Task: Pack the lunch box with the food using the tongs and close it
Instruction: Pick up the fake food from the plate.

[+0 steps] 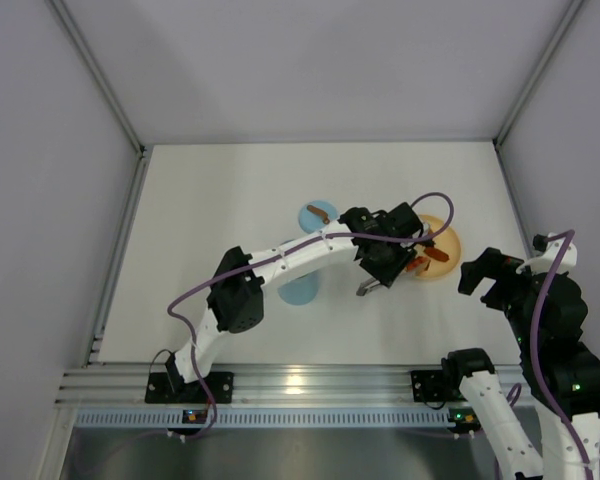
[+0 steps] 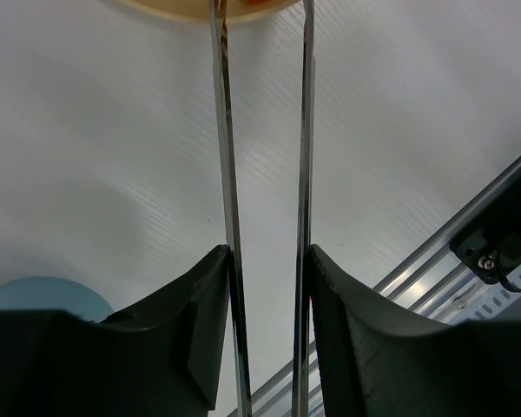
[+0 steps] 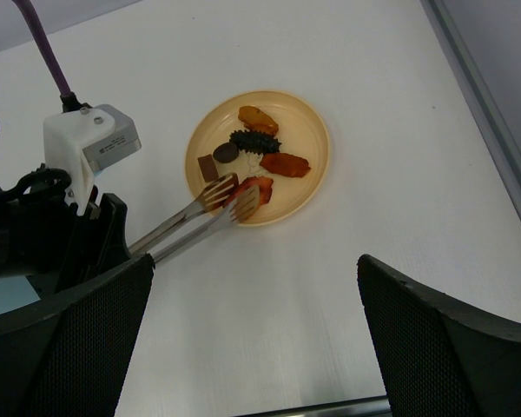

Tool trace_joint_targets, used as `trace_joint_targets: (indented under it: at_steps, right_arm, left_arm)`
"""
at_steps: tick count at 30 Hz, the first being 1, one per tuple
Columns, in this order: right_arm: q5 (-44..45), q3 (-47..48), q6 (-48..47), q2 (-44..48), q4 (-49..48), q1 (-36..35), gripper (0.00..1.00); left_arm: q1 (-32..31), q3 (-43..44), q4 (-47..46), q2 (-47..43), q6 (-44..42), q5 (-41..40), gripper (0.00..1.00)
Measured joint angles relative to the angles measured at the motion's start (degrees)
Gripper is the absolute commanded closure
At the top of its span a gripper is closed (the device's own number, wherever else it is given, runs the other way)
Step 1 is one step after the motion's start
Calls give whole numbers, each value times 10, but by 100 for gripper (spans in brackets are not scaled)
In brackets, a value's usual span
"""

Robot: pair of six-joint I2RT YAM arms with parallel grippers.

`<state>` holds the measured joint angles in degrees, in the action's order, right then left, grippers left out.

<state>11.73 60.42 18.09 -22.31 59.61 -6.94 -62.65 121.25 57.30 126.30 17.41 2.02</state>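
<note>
Left tool (image 2: 267, 269) is clamped on the tongs (image 2: 228, 174), one pad outside each thin arm, arms squeezed partway but not meeting. The lunch box (image 1: 300, 290) stands open on the bench (image 1: 210, 200) left of that tool, partly hidden by the left forearm. Its lid (image 1: 317, 215) lies flat just behind it, handle up. The tongs tips sit over the near-left rim of the plate (image 3: 316, 165), right at a red piece (image 3: 262, 186); cannot tell if it is pinched yet. The rest of the food (image 3: 257, 142), dark brown and orange bits, lies clustered mid-plate. Right tool (image 3: 253, 287) has its jaws wide apart, holds nothing and hangs near the plate's right side. Step, as I judge it: picking a piece off the plate. The next move calls for a firm squeeze on the red piece, a lift clear of the rim, a swing left over the tub and a release. The bench is plain matte white, with grey walls (image 1: 310, 60) on three sides and a metal rail (image 1: 310, 385) along the near edge.
</note>
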Motion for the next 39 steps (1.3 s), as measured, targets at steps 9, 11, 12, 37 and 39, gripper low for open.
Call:
trace_joint_targets:
  at_steps: [9, 11, 12, 37, 39]
  right_arm:
    - [0, 0, 0, 0, 0, 0, 0]
    - [0, 0, 0, 0, 0, 0, 1]
    - [0, 0, 0, 0, 0, 0, 1]
    - [0, 0, 0, 0, 0, 0, 0]
    - [0, 0, 0, 0, 0, 0, 1]
  left_arm:
    - [0, -2, 0, 0, 0, 0, 55]
    - [0, -2, 0, 0, 0, 0, 55]
    - [0, -2, 0, 0, 0, 0, 55]
    - [0, 5, -9, -1, 2, -34, 82]
    - [0, 6, -11, -2, 2, -36, 82]
